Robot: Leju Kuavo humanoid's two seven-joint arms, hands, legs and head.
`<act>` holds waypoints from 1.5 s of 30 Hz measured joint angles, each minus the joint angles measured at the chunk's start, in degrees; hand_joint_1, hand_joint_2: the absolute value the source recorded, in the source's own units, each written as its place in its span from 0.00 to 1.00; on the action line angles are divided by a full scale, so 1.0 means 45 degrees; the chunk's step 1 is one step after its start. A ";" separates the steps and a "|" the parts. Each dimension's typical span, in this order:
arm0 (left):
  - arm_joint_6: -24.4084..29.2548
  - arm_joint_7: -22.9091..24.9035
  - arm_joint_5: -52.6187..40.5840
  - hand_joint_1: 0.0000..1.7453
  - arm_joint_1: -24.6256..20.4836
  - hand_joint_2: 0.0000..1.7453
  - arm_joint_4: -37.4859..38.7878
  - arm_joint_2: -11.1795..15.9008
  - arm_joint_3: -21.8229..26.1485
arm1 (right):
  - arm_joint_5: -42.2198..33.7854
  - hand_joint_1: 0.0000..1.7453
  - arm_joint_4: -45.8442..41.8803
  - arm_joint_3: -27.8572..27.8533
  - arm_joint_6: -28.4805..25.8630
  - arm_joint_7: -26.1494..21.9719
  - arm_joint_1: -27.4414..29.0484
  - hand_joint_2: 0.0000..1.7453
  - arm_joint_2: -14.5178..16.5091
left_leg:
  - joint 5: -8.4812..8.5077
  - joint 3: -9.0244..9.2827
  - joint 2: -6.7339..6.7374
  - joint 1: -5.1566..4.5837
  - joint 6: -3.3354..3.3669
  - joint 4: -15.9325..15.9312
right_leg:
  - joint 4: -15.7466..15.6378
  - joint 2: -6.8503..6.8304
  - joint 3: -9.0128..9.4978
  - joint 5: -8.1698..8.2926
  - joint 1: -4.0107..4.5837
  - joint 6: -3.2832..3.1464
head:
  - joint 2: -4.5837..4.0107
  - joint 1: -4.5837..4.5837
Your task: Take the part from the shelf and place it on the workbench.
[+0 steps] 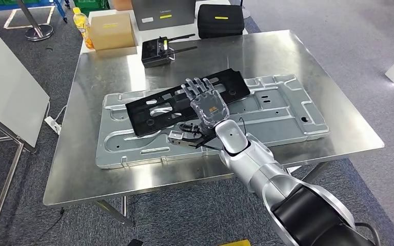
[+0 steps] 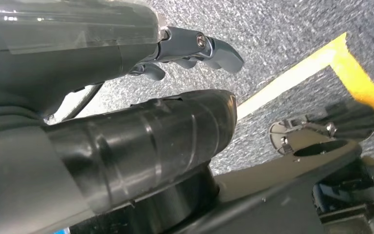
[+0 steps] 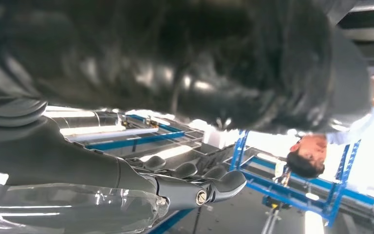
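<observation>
Gleaming steel workbench (image 1: 308, 56), grey carpet (image 1: 338, 20), blue racking (image 3: 292, 185) beyond

Yellow labels on the boxes at the back, their small print not legible

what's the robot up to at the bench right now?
The robot's right hand is stretched out flat, fingers apart, over the black part, which lies on the large silver panel on the metal workbench. It does not seem to be gripping anything, so the part looks already set down. The left hand hangs by the floor, holding nothing. A remote controller, a cardboard box and a bottle sit at the bench's far edge.
</observation>
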 joint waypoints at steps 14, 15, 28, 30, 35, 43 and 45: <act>-0.0011 0.0302 -0.0469 0.00 -0.0071 0.00 0.0000 0.0058 -0.0024 | -0.0052 0.00 0.0002 0.0000 -0.0113 0.0051 0.0060 0.00 -0.0033 | -0.1573 0.2345 0.0021 0.0009 0.0232 -0.0442 | 0.0224 -0.0050 -0.1744 0.1448 0.0003 0.0424 | 0.0000 0.0006; -0.0016 0.0311 -0.0491 0.00 -0.0074 0.00 0.0000 0.0063 -0.0024 | -0.0058 0.00 0.0004 0.0000 -0.0137 0.0061 0.0060 0.00 -0.0060 | -0.1433 0.2235 0.0057 0.0030 0.0370 -0.0464 | 0.0417 -0.0029 -0.1851 0.1182 -0.0010 0.0483 | 0.0000 0.0015; 0.0035 0.0310 -0.0474 0.00 -0.0087 0.00 0.0000 0.0116 -0.0024 | -0.0533 0.00 0.0000 -0.0219 -0.0664 0.0076 0.0338 0.00 -0.0385 | 0.0109 0.0536 0.0113 -0.0096 0.0218 -0.0306 | 0.0144 0.0013 0.0103 -0.0261 0.0090 0.0232 | 0.0000 0.0028; 0.0039 0.0310 -0.0458 0.00 -0.0060 0.00 0.0002 0.0130 -0.0024 | -0.0608 0.00 0.0001 -0.0291 -0.0772 0.0074 0.0449 0.00 -0.0478 | -0.0079 0.0384 0.0084 -0.0066 0.0079 -0.0198 | -0.0002 -0.0029 -0.0074 0.0061 0.0044 0.0038 | 0.0000 0.0026; 0.0040 0.0313 -0.0446 0.00 -0.0044 0.00 0.0005 0.0174 -0.0024 | -0.0673 0.00 0.0002 -0.0328 -0.0783 0.0068 0.0633 0.00 -0.0550 | -0.2471 -0.0276 0.0070 0.0035 -0.0158 0.2861 | -0.0096 -0.0055 -0.0973 0.0902 -0.0018 -0.0148 | 0.0000 0.0007; 0.0244 0.0236 -0.0042 0.00 -0.0011 0.00 0.0005 0.0267 -0.0024 | -0.1782 0.00 -0.0096 -0.1353 -0.1399 -0.0186 0.1844 0.00 -0.1084 | -0.1890 0.2654 -0.0028 -0.0034 0.0112 -0.0484 | 0.0050 -0.0124 -0.2004 0.1965 -0.0007 0.0341 | 0.0000 0.0023; 0.0312 0.0173 0.0157 0.00 0.0043 0.00 0.0005 0.0296 -0.0024 | -0.2239 0.00 -0.0269 -0.2048 -0.1466 -0.0475 0.2535 0.00 -0.1293 | -0.1603 0.2484 -0.0004 -0.0004 0.0347 -0.0514 | 0.0031 -0.0115 -0.2054 0.1954 -0.0025 0.0494 | 0.0000 0.0031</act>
